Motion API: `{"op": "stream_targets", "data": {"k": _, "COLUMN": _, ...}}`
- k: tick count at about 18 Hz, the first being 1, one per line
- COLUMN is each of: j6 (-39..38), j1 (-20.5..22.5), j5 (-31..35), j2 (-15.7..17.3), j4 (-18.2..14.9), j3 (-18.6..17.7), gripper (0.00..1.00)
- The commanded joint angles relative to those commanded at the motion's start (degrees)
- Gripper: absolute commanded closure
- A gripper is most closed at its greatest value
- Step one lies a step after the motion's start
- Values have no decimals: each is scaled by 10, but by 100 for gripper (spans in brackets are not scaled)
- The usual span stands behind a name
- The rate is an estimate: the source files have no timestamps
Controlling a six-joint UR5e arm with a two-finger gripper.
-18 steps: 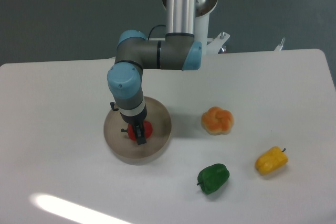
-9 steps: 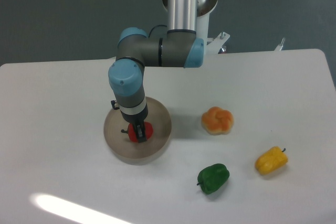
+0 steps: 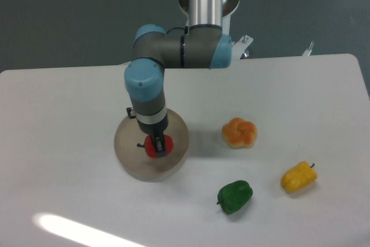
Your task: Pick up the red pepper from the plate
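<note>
Tool (image 3: 159, 149) pinching the small glossy red pepper (image 3: 153, 147) over the round beige-tan plate (image 3: 130, 161); contact with plate unclear. On the white counter (image 3: 69, 120): orange lobed pepper (image 3: 239, 132) at 3 o'clock of plate, green pepper (image 3: 235, 196) at 4, yellow pepper (image 3: 299, 177) beyond

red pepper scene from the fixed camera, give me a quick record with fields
target: red pepper, over the plate
gripper: gripper pointing down, fingers closed around the red pepper
lifted: cannot tell
other items: orange pepper, green pepper, yellow pepper, all on the table right of the plate
arm: UR5e arm reaching in from the back
</note>
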Motion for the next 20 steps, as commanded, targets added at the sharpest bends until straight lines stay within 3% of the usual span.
{"op": "stream_targets", "data": {"k": 3, "j6": 69, "j1": 61, "j5": 0, "j2": -9, "j4": -43, "j3": 62, "gripper": 47}}
{"op": "stream_targets", "data": {"k": 8, "j6": 166, "j1": 152, "j5": -1, "j2": -55, "j4": -46, "j3": 137, "gripper": 47}}
{"op": "stream_targets", "data": {"k": 13, "j6": 208, "j1": 194, "j5": -2, "j2": -86, "j4": -44, "j3": 173, "gripper": 47}}
{"op": "stream_targets", "data": {"k": 20, "j6": 223, "j1": 217, "j5": -16, "j2": -93, "j4": -41, "j3": 180, "gripper": 47}}
